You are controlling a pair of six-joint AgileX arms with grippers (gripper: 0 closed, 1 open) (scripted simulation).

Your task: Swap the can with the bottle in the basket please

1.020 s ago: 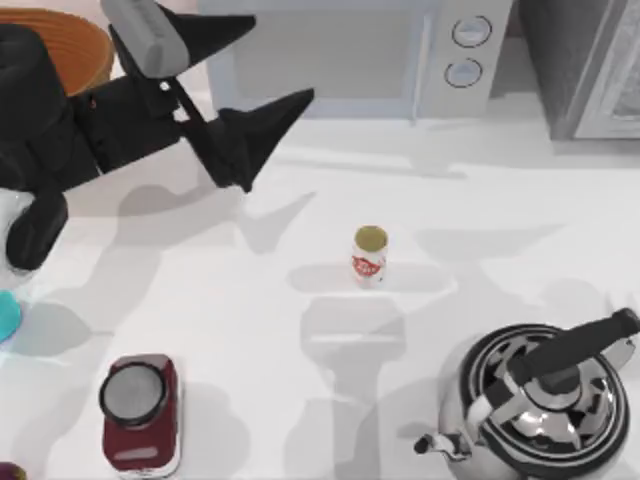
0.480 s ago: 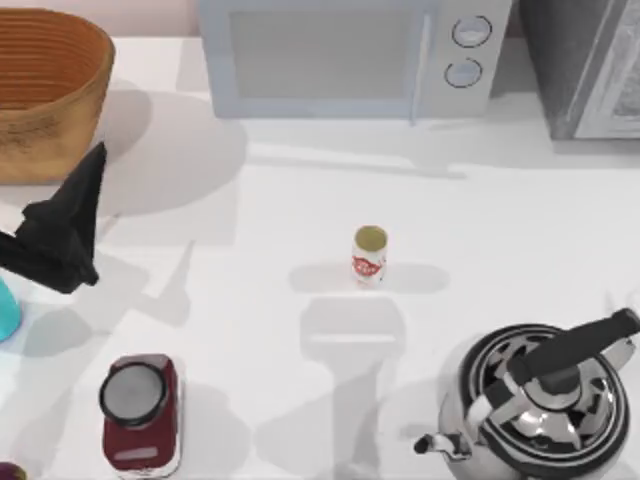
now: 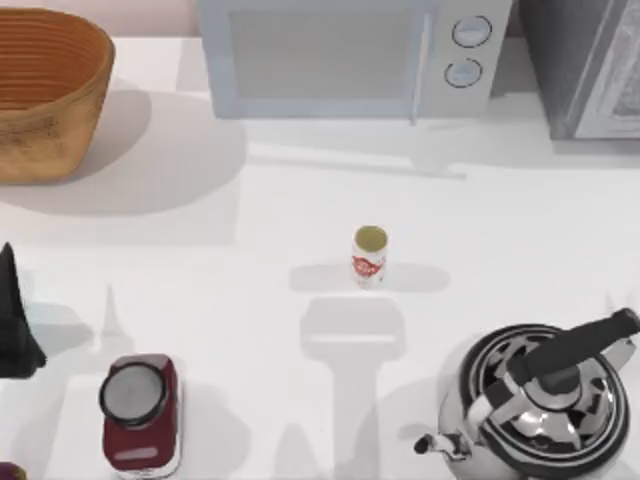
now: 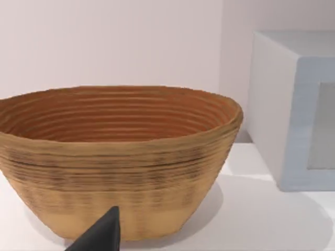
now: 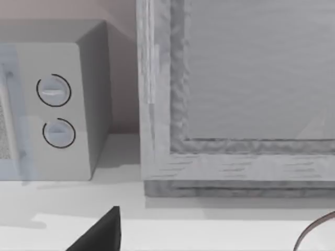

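The bottle (image 3: 369,256) stood upright mid-bench, well right of the left gripper (image 3: 14,330). That arm was nearer. Its gripper's opening couldn't be told; the basket (image 3: 50,95) sat far left.

Rendered kitchen counter – microwave (image 3: 345,55), kettle (image 3: 545,400), wicker basket (image 3: 45,90) – white worktop (image 3: 480,230)

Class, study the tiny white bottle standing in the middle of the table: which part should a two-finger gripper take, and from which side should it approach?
Grip the bottle across its white body, just under the gold top, coming down from above. It stands upright and alone on the table, with the kettle and red canister well apart, so fingers probably fit on both sides. Its roundness means any closing direction should work.
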